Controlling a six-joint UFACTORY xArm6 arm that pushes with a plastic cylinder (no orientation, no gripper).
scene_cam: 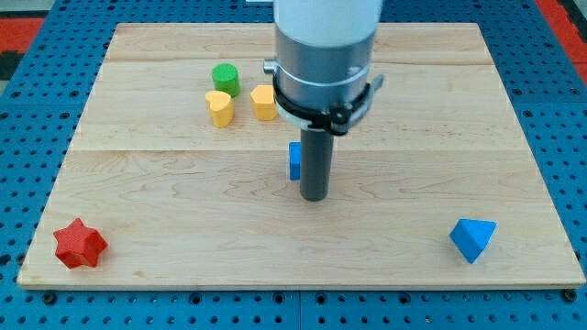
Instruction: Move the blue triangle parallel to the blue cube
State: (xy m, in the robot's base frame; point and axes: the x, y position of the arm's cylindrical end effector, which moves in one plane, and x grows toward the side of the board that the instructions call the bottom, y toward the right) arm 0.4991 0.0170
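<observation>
Wooden board point(385, 211) fills the view, pale planks on a blue pegboard. Arm housing hangs over the middle; my tip point(315, 197) stands on the wood, a bare rod with nothing to open or close and nothing held. Blue cube point(294, 160) sits just to the view's left of the rod, half hidden behind it; whether they touch cannot be told. Blue triangle point(472, 239) lies well apart from my tip, toward the view's right and lower. Red star point(80, 244) far to the tip's lower left; yellow hexagon point(264, 102), yellow heart-like block point(219, 107) and green cylinder point(225, 79) up-left of it. Triangle looks light, rigid, likely to slide readily and spin if struck off-centre; push square on a flat face.
</observation>
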